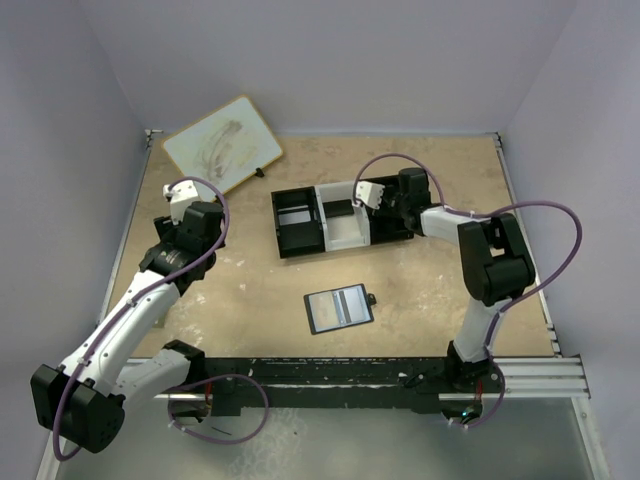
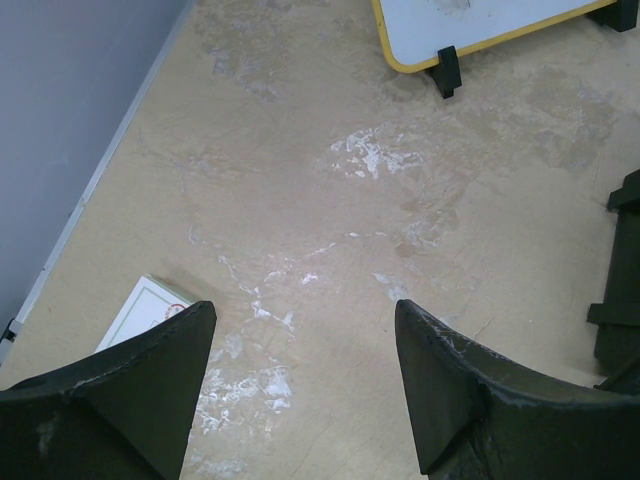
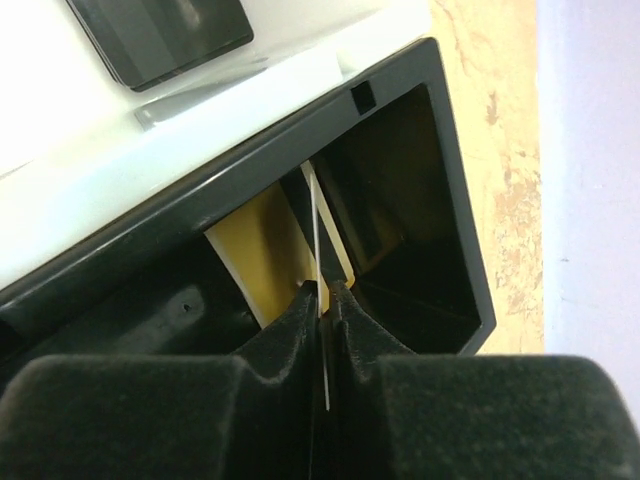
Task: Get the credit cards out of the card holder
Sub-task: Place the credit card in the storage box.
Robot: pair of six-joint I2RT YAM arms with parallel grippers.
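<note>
Pinching a pale credit card (image 3: 317, 225) edge-on above the right compartment of the tray (image 3: 468, 285), the right gripper (image 3: 322, 295) apparently needs only to release it; the left gripper (image 2: 302, 310) hangs spread wide, the card holder (image 1: 339, 307) lying unfolded nearer.

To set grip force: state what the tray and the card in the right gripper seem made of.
The tray: probably rigid moulded plastic, black walls faintly glossy, white middle section smooth. The card pinched in the right gripper: thin, stiff, pale sheet, likely plastic; seen edge-on it stands straight unsupported.
</note>
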